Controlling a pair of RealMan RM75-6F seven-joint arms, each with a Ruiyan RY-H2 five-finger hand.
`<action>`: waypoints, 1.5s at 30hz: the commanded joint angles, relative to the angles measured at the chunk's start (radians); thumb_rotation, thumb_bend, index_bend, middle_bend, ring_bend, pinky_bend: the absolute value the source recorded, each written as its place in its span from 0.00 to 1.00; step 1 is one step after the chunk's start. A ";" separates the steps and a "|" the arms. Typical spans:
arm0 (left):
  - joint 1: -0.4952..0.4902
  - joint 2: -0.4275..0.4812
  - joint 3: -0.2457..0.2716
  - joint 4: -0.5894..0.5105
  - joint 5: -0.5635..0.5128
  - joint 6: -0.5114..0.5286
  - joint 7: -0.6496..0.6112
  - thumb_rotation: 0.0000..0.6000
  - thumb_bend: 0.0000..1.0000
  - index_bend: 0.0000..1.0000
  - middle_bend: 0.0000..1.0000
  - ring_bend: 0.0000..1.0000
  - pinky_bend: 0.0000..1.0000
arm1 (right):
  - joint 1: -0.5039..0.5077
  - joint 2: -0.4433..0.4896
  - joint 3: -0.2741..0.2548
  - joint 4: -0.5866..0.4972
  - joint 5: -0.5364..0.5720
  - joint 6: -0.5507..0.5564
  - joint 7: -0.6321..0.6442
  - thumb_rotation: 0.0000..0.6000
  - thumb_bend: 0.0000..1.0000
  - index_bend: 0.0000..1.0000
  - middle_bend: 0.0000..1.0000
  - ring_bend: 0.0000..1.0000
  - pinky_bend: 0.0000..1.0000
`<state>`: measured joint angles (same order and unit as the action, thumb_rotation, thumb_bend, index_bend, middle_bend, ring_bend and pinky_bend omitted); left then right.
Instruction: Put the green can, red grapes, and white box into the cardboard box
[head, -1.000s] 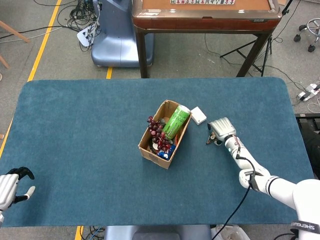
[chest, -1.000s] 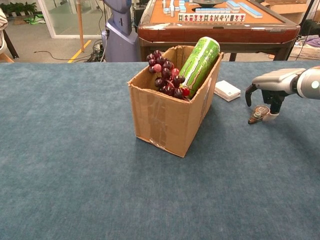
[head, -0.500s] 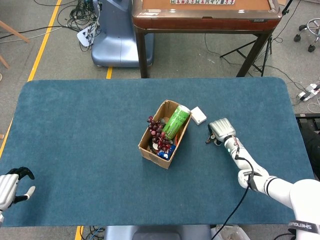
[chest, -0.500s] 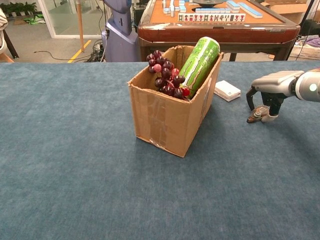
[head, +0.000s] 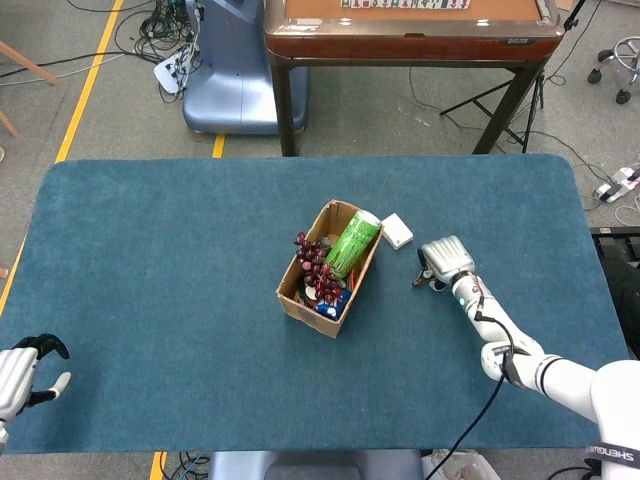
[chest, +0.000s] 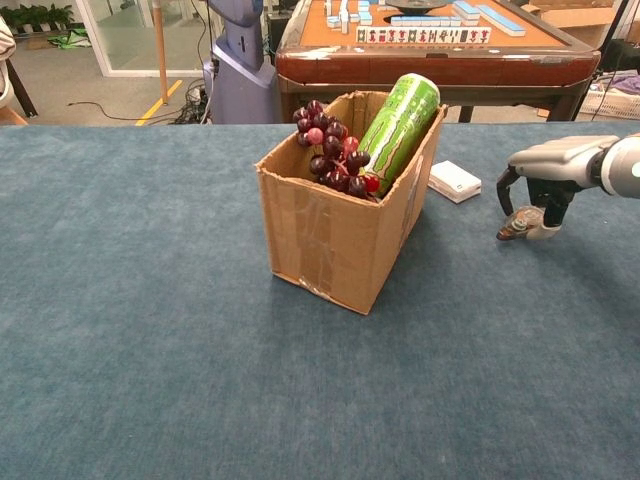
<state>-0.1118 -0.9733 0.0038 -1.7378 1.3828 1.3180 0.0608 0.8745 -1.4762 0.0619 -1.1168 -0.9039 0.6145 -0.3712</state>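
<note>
Near the middle of the blue carpeted surface (head: 150, 260) stands the open cardboard box (chest: 335, 240). Inside it, the green can (chest: 399, 118) leans tilted against the far right wall, its top above the rim; it carries dark claw-like markings, but no wording can be read. Beside the can, on its left, the red grapes (chest: 332, 150) are piled up to the rim. From the head view some blue and red items lie lower in the box, too small to name.

Just behind and to the right of the box, apart from it, the white box (chest: 455, 181) lies flat on the surface; no label can be read on it.

Further right, the right hand (chest: 545, 185) hangs palm down just above the surface, its fingers (chest: 503, 192) curled downward around a small brownish item, near the white box but not touching it.

At the near left corner, the left hand (head: 22, 375) is held above the edge of the surface, dark fingers spread and holding nothing.
</note>
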 joint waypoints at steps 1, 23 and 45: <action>0.000 0.000 0.000 0.000 -0.001 0.000 0.001 1.00 0.28 0.47 0.36 0.31 0.53 | -0.019 0.062 0.009 -0.087 -0.039 0.057 0.012 1.00 0.29 0.59 1.00 1.00 1.00; 0.002 -0.003 0.003 -0.001 0.011 0.008 0.004 1.00 0.28 0.47 0.36 0.31 0.53 | -0.107 0.469 0.126 -0.810 -0.250 0.421 -0.051 1.00 0.29 0.60 1.00 1.00 1.00; 0.008 0.013 0.009 -0.003 0.038 0.019 -0.040 1.00 0.28 0.47 0.36 0.31 0.53 | 0.111 0.085 0.238 -0.594 -0.056 0.384 -0.098 1.00 0.00 0.31 1.00 1.00 1.00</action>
<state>-0.1035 -0.9598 0.0132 -1.7404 1.4213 1.3368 0.0209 0.9810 -1.3801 0.3002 -1.7215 -0.9442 0.9990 -0.4798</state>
